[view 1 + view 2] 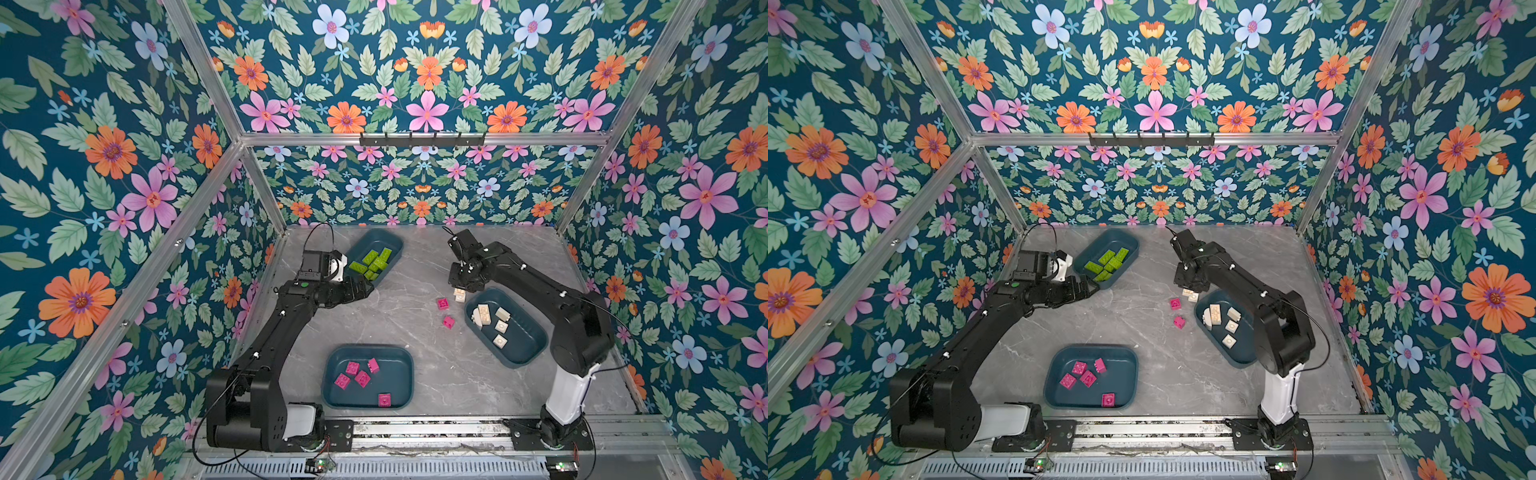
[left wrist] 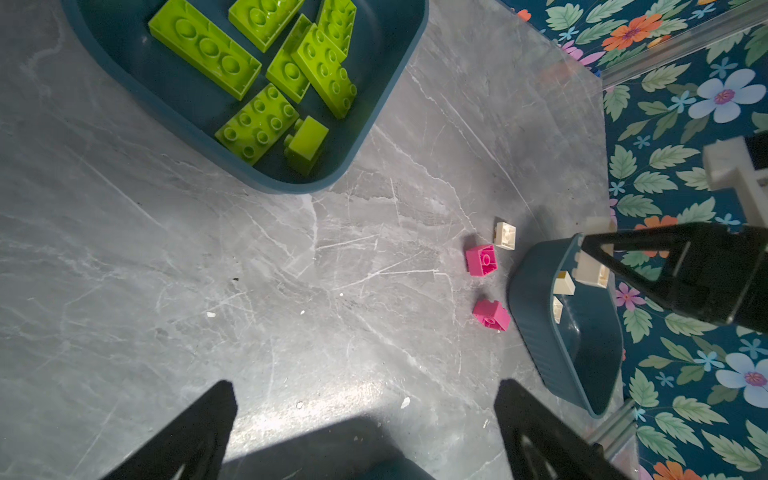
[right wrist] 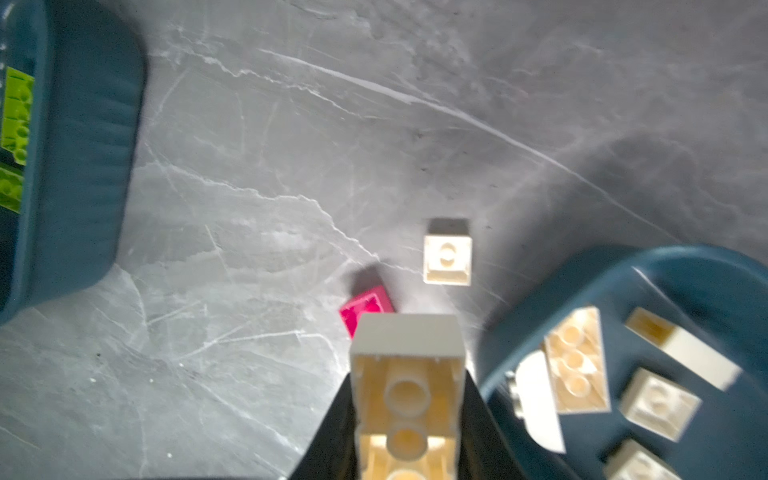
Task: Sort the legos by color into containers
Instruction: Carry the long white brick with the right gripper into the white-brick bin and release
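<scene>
The right claw (image 3: 409, 419) is pinching a cream white rectangular studded plastic brick (image 3: 407, 374) across its long sides. The hollow underside faces the wrist camera and the lower end is cut off by the frame edge. In both top views this claw hangs over the grey marble-look worktop (image 1: 395, 320), just beside the far end of the dark teal plastic bin of cream bricks (image 1: 525, 338). The held brick is mostly hidden under the claw body there.

Loose on the worktop:
- A cream white square brick (image 3: 447, 253) lies near the held one, not touching it.
- A magenta pink square brick (image 3: 365, 309) lies beside that and is partly covered by the held brick.
- A second magenta pink square brick (image 1: 448, 321) lies nearer the front, close to the cream bin's wall.

The left claw (image 2: 365, 386) is spread wide and holds nothing. It hangs over bare worktop near the dark teal plastic bin of lime green bricks (image 2: 390, 95), well apart from the loose bricks.

A third dark teal plastic bin (image 1: 399, 370) at front centre holds five magenta bricks. The cream bin holds about five pieces.

The right wrist view is blurred, so stud detail is soft, and the green bin is cut off at its edge. In both top views the left arm covers the green bin's near corner. In a top view the right arm (image 1: 1279, 328) hides the cream bin's right side.
</scene>
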You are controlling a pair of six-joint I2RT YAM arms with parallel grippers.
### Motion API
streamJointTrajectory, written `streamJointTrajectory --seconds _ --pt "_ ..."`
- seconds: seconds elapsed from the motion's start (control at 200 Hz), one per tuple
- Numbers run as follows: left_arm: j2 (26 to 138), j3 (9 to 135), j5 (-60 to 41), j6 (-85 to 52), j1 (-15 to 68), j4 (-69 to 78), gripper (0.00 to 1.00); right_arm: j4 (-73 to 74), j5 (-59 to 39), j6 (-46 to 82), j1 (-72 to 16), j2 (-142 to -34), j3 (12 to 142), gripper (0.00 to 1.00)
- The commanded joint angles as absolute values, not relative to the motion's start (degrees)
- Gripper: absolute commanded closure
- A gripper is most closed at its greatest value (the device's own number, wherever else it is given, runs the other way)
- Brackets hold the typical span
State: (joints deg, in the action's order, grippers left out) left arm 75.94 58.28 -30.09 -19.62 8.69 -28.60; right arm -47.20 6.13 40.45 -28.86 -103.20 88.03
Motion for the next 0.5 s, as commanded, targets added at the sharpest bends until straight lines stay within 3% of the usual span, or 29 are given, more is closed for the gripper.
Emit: streamJointTrajectory --seconds 0.0,0.22,0.495 --pt "74.7 58.1 -32.2 -21.1 9.2 -26.7 0.00 -49.9 6.3 40.4 -27.4 -97.0 82.1 0.76" --pt "73.2 56.7 -33.8 -23.5 10.7 -24.8 0.00 -52.3 5.1 40.9 -22.1 -83.0 67.6 0.76" --pt "74.2 56.8 -33.1 -24.2 12.6 -24.0 0.00 -49.6 4.0 40.3 -14.5 -77.3 54.9 0.76"
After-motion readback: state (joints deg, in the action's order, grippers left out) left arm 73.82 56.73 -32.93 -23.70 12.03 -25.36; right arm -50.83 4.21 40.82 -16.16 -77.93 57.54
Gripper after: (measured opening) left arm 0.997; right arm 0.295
